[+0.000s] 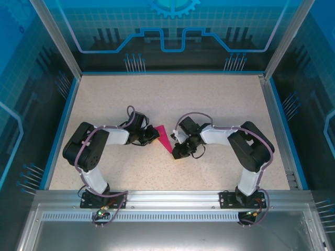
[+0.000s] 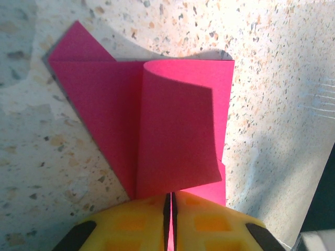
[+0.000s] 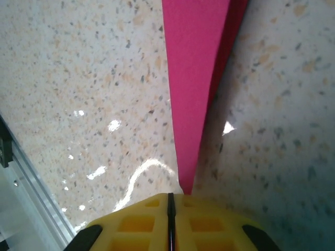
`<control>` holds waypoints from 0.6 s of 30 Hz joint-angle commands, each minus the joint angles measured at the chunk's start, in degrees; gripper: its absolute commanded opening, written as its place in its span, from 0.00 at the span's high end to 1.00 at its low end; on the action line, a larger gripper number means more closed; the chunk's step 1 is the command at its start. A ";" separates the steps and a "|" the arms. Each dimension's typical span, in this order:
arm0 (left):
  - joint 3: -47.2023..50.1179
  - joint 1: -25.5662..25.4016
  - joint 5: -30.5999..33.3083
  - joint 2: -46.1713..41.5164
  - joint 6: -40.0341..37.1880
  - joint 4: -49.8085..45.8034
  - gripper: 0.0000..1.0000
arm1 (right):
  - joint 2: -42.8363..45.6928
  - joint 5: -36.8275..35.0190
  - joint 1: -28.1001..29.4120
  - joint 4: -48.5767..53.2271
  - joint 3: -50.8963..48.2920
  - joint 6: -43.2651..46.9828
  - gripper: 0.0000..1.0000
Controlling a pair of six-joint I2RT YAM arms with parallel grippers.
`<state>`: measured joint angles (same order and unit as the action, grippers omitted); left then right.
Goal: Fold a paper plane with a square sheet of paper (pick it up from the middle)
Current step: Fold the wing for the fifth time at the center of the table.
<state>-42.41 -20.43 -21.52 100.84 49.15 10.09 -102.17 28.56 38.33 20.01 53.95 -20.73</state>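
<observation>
The magenta-pink sheet of paper [image 1: 164,137], partly folded into a narrow pointed shape, lies on the table between the two arms. In the left wrist view the paper [image 2: 104,99] shows a flat triangular layer with a flap [image 2: 178,136] curling up and over it. My left gripper [image 2: 170,196] is shut on the near edge of this paper, and a pink strip shows between the yellow fingers [image 2: 131,219]. In the right wrist view the paper [image 3: 191,78] narrows to a point that ends at my right gripper [image 3: 170,196]. That gripper is shut, with the tip running under its right finger [image 3: 209,219] and no pink in the seam.
The speckled table [image 1: 172,99] is bounded by a blue rim [image 1: 63,125] and glass walls. A metal rail [image 1: 172,198] carries both arm bases at the near edge, and it appears again as the rail [image 3: 21,172] at the left of the right wrist view.
</observation>
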 commanded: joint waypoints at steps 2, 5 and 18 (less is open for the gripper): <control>0.13 -0.05 3.94 2.01 -0.99 -5.27 0.85 | 4.62 -1.15 0.21 -1.10 3.22 -0.67 0.90; 0.09 -0.05 3.85 2.12 -1.03 -5.08 0.85 | 0.45 -1.91 0.68 -1.15 7.79 -0.23 0.89; -0.34 -0.05 2.46 1.89 -1.39 -4.72 0.85 | -11.52 -5.15 1.49 -0.10 13.96 -0.36 0.91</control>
<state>-42.52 -20.43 -21.54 100.84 49.12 9.98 -112.95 24.40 39.07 18.61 67.92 -20.93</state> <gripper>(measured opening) 0.153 0.097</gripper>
